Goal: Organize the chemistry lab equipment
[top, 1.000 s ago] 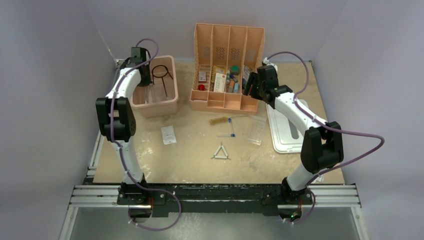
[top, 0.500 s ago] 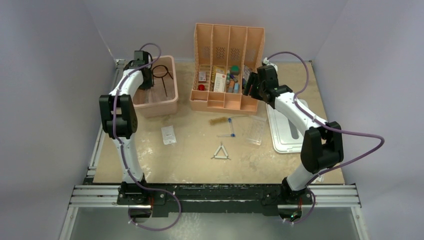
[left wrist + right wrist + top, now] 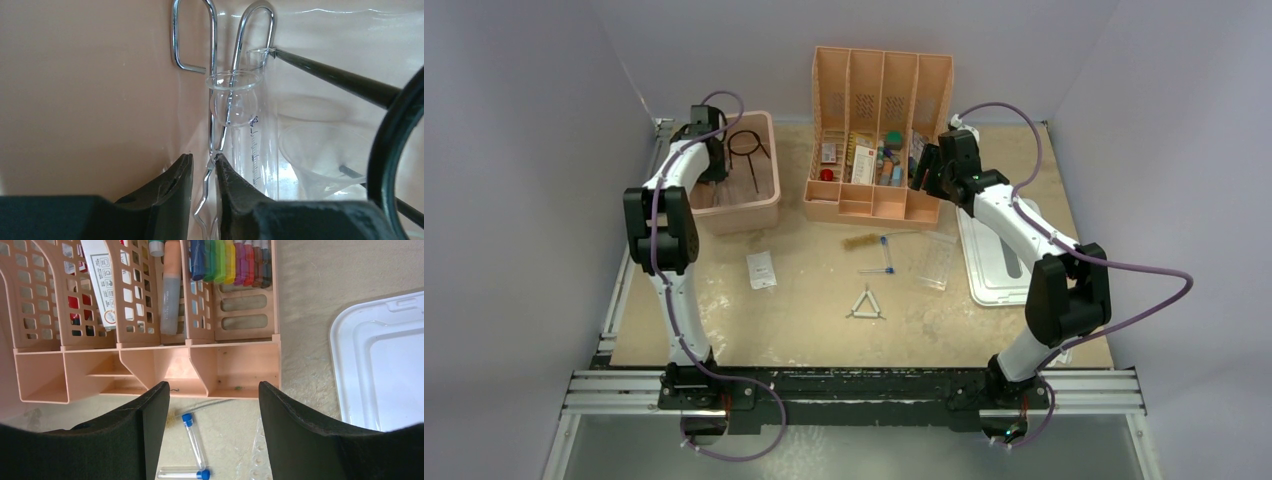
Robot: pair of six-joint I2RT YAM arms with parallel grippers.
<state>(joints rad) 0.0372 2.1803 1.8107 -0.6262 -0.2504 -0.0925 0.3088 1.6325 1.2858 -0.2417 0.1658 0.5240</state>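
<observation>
Drew the left elbow up and inward over the last second, settling the left claw (image 3: 204, 162) into the far left corner of the pink bin (image 3: 734, 215). Is letting go of the metal tongs (image 3: 213, 125) there, by the look of it, with a small gap and the wire close to one pad, hard against the bin's wall. Shares that corner with a graduated glass tube (image 3: 235, 100), a clear funnel (image 3: 320, 150) and the black wire ring tripod (image 3: 381, 150), unmoved through the shift. Reads as a drop-off in its last stage: tongs down in the bin, just being let go. Calls next for a gentle further opening and a straight lift, to avoid snagging the tripod's ring or knocking the glass. Kept the right claw (image 3: 212, 390) exactly where it was, spread wide and holding nothing, above the front lip of the orange divider rack (image 3: 240, 365), with the thin blue-capped tubes (image 3: 194, 440) lying on the worktop (image 3: 814, 320) just below. Leaves much of the job undone, with plenty loose out there: those tubes, the clear plastic tube rack (image 3: 937, 262) beside them, the white triangle (image 3: 865, 316) nearer the bases, and a clear packet (image 3: 762, 269) off to the left.
</observation>
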